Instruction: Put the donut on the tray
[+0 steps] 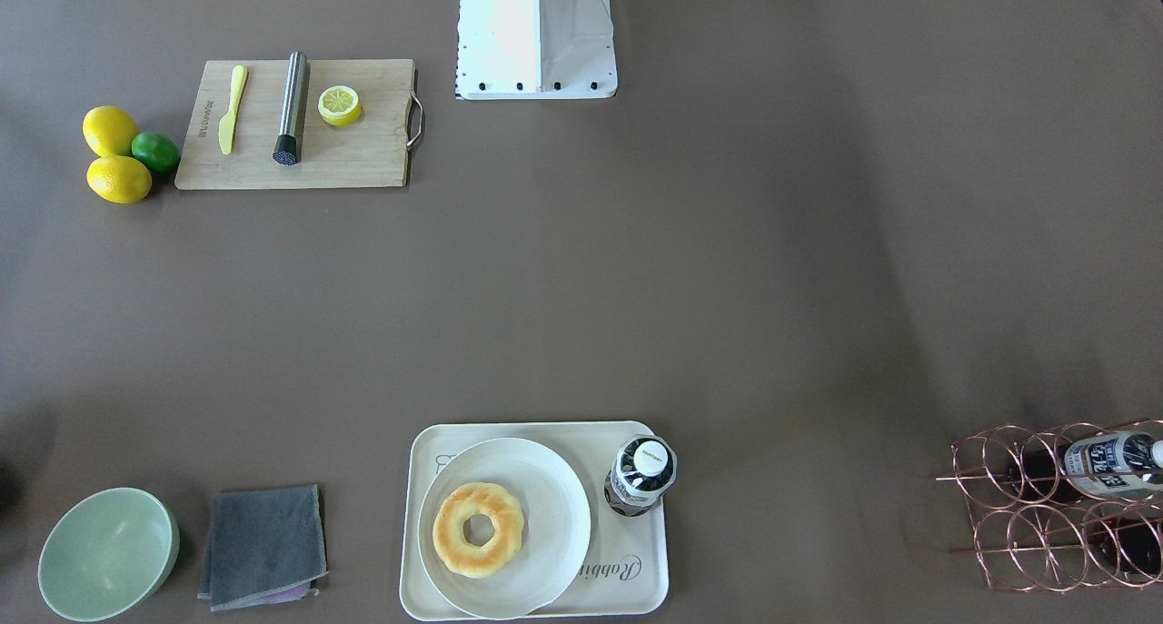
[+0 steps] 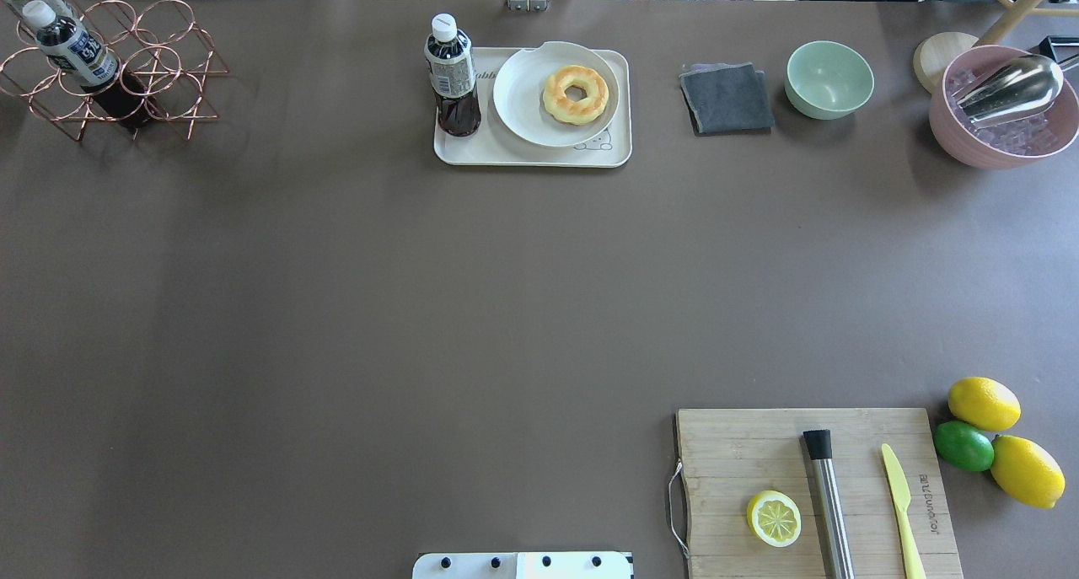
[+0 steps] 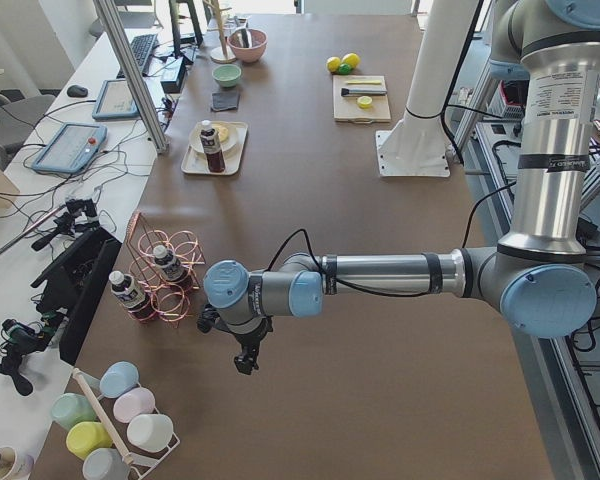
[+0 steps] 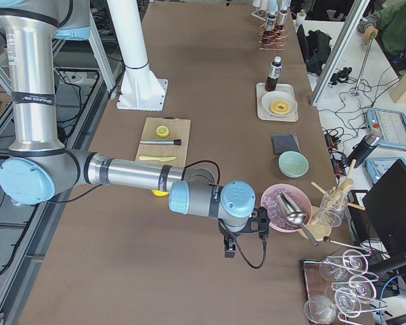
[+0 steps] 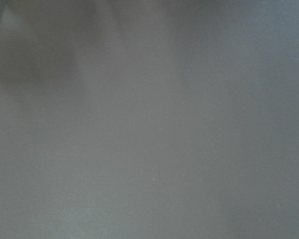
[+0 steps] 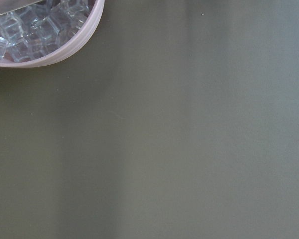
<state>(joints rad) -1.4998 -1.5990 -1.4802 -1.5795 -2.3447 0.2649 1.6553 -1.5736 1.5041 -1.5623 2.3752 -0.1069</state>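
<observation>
Donut point(image 1: 478, 529) lies on the white plate point(image 1: 556, 501), on the tray point(image 1: 636, 589).
Left gripper point(image 3: 245, 361) and right gripper point(image 4: 230, 252) hang far off, and I cannot tell how open they are; a reach could topple the neighbouring bottle point(image 1: 641, 475).

Overhead and front views look steeply down from opposite sides, sharing the tray point(image 1: 647, 597); side views look along the desk point(image 3: 310, 200); wrist views sit close above it.

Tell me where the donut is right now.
In the overhead view the donut lies on the white plate on the tray, right of the bottle, at the far edge of the table.
</observation>
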